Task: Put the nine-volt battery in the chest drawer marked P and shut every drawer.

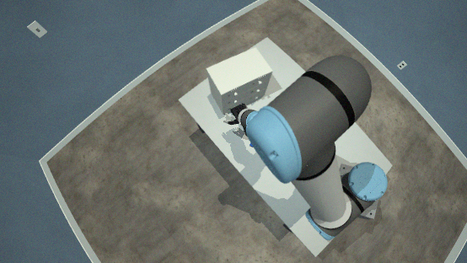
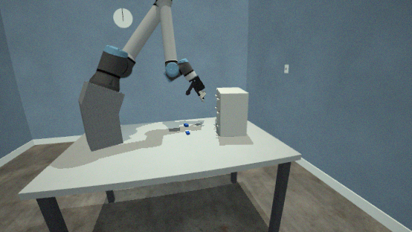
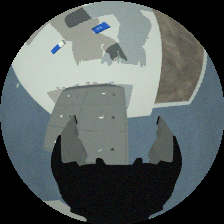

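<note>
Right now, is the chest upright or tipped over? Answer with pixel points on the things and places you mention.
Upright: the chest (image 1: pixel 240 69) (image 2: pixel 234 113) (image 3: pixel 95 125) stands on the table (image 1: pixel 270 46) (image 2: pixel 167 160) (image 3: pixel 37 65) with vertical sides and a level top.
</note>
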Robot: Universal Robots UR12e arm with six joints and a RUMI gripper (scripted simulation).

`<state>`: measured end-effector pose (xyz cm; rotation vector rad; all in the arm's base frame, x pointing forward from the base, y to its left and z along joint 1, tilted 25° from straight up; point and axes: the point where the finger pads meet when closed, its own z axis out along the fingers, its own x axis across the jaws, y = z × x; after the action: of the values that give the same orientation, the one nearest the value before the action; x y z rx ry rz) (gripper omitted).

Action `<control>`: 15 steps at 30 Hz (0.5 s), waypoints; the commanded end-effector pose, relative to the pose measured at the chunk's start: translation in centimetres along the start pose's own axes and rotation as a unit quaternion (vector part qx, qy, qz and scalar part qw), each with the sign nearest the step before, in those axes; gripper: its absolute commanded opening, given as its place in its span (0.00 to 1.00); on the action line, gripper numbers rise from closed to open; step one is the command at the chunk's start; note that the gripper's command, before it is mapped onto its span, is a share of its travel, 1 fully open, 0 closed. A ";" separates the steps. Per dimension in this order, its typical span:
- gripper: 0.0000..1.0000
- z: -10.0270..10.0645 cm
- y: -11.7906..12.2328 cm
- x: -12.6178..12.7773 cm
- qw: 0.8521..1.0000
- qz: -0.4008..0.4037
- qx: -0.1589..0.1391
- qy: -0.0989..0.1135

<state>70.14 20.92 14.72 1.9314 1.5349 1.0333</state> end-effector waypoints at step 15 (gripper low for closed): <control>1.00 -2.0 -0.3 0.0 0.995 0.000 0.095 0.000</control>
<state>68.73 20.84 15.49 2.0308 1.6543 0.9416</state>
